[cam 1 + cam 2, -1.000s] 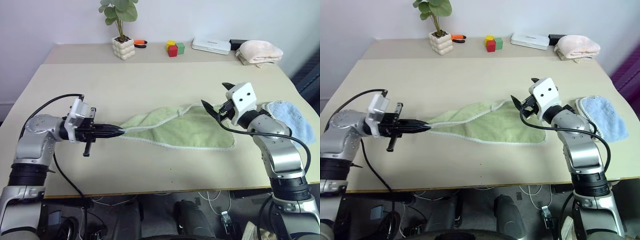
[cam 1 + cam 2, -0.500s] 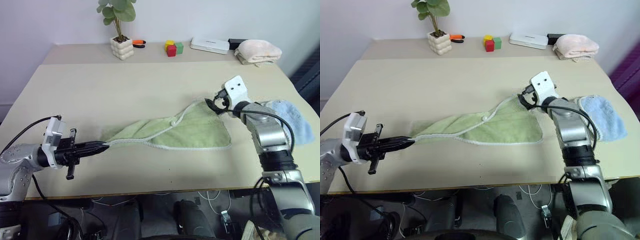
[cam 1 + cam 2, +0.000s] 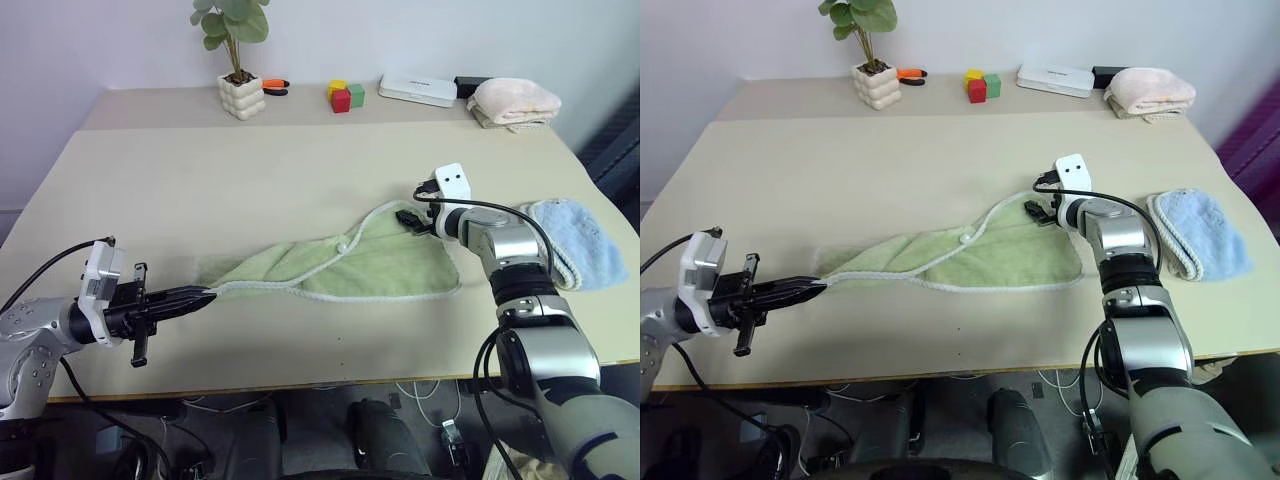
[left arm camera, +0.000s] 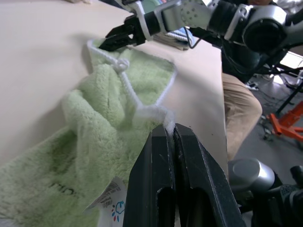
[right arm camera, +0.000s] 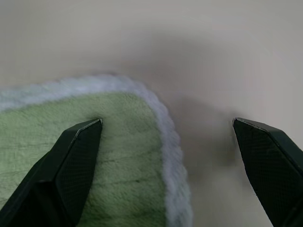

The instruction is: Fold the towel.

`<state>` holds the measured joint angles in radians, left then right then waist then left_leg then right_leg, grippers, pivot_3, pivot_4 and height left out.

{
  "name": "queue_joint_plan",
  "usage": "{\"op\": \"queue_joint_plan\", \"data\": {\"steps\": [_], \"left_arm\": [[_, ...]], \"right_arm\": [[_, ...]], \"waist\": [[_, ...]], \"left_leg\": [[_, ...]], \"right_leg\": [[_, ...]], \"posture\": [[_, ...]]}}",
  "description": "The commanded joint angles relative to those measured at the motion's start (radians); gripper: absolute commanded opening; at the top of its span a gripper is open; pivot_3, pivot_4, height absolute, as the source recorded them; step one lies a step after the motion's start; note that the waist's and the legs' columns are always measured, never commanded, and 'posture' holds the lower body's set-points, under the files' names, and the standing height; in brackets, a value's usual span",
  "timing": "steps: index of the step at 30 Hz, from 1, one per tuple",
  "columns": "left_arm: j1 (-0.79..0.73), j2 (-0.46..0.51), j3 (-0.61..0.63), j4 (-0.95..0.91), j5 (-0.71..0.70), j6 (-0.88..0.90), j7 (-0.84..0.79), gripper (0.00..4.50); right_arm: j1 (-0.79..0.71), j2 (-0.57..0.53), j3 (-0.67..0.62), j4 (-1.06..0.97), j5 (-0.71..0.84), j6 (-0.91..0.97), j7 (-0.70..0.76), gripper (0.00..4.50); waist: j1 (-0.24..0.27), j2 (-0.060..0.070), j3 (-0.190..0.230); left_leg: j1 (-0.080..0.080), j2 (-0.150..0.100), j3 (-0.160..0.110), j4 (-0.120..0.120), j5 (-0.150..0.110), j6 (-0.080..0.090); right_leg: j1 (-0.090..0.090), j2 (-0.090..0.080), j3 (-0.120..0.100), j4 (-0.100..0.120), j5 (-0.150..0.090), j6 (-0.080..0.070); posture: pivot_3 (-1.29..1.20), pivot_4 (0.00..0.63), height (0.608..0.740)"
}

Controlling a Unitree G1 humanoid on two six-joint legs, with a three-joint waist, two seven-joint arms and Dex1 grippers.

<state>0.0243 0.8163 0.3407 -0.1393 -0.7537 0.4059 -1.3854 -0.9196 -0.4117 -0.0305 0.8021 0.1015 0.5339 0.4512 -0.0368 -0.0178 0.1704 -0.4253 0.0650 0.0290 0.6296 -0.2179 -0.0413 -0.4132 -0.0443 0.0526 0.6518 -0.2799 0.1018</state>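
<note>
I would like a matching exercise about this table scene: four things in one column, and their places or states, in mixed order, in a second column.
Things:
1. left gripper
2. right gripper
3. blue towel
4. potted plant

Places or states:
a. lies beside the right arm
b. stands at the far edge of the table
c. shut on the green towel's corner
d. open over the green towel's far corner

Pairs: 1-c, 2-d, 3-a, 4-b

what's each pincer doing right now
Left pincer: shut on the green towel's hemmed corner.
Right pincer: open, straddling the towel's far corner.
</note>
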Motion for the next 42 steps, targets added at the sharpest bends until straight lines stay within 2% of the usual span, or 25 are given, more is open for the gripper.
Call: {"op": "queue_joint_plan", "data": {"steps": [1, 4, 7, 14, 20, 26, 29, 34, 42], "left_arm": [[-0.012, 0.002, 0.016, -0.032, -0.016, -0.005, 0.007, 0.03], [-0.018, 0.007, 0.015, -0.036, -0.019, 0.000, 0.009, 0.03], [-0.016, 0.008, 0.013, -0.043, -0.021, 0.004, 0.012, 0.00], [-0.015, 0.009, 0.010, -0.047, -0.016, 0.004, 0.012, 0.00], [-0.019, -0.001, 0.009, -0.044, -0.013, -0.004, 0.023, 0.00], [-0.082, -0.079, 0.071, 0.071, 0.009, -0.086, 0.136, 0.00], [-0.162, -0.112, 0.095, 0.192, 0.060, -0.167, 0.217, 0.00], [-0.309, -0.162, 0.087, 0.346, 0.152, -0.315, 0.316, 0.00], [-0.575, -0.212, -0.009, 0.622, 0.298, -0.507, 0.355, 0.00]], "right_arm": [[-0.058, 0.019, -0.026, 0.053, 0.010, -0.026, -0.006, 4.50], [-0.066, 0.035, -0.006, 0.054, 0.008, -0.027, 0.038, 4.50], [-0.057, 0.044, 0.008, 0.050, -0.004, -0.028, 0.055, 3.66], [-0.025, 0.050, 0.055, -0.016, -0.033, -0.045, 0.100, 0.09], [0.013, 0.048, 0.023, -0.076, -0.020, -0.068, 0.057, 0.03], [0.144, -0.007, -0.062, -0.305, 0.031, -0.110, 0.043, 0.03], [0.202, -0.048, -0.120, -0.437, 0.091, -0.101, 0.084, 0.03], [0.284, -0.054, -0.128, -0.635, 0.158, -0.114, 0.152, 0.03], [0.252, -0.011, -0.116, -0.609, 0.151, -0.241, 0.127, 0.03]], "waist": [[-0.006, 0.000, 0.000], [-0.008, 0.000, 0.000], [-0.010, 0.000, 0.000], [-0.011, 0.000, 0.000], [-0.008, 0.000, 0.000], [-0.004, 0.000, 0.000], [-0.002, 0.000, 0.000], [-0.006, 0.000, 0.000], [0.002, 0.000, 0.000]], "left_leg": [[0.000, 0.000, 0.000, 0.000, 0.000, 0.000], [0.000, 0.000, 0.000, -0.001, 0.000, 0.000], [0.000, 0.000, 0.000, -0.001, 0.000, 0.000], [0.000, 0.000, 0.000, -0.001, 0.000, 0.000], [0.000, 0.000, 0.000, -0.001, 0.000, 0.000], [0.000, 0.000, 0.000, 0.000, 0.000, 0.000], [0.000, 0.000, 0.000, 0.000, 0.000, 0.000], [0.000, 0.000, -0.001, 0.000, 0.000, 0.000], [0.000, 0.000, -0.001, 0.001, 0.000, 0.000]], "right_leg": [[0.000, 0.000, 0.000, 0.000, 0.000, 0.001], [0.000, 0.000, 0.000, 0.000, 0.001, 0.002], [0.000, 0.000, 0.000, 0.000, 0.001, 0.002], [0.000, 0.000, 0.000, 0.000, 0.001, 0.002], [0.000, 0.000, 0.000, 0.000, 0.001, 0.002], [0.000, 0.000, 0.000, 0.000, 0.001, 0.002], [0.000, 0.000, 0.000, 0.000, 0.001, 0.002], [0.001, 0.001, 0.000, 0.000, 0.001, 0.002], [0.001, 0.001, -0.001, 0.000, 0.001, 0.003]], "posture": [[0.00, 0.150, 0.740], [0.00, 0.150, 0.740], [0.00, 0.150, 0.740], [0.00, 0.150, 0.740], [0.00, 0.150, 0.740], [0.00, 0.150, 0.740], [0.00, 0.150, 0.740], [0.00, 0.150, 0.740], [0.00, 0.150, 0.740]]}}
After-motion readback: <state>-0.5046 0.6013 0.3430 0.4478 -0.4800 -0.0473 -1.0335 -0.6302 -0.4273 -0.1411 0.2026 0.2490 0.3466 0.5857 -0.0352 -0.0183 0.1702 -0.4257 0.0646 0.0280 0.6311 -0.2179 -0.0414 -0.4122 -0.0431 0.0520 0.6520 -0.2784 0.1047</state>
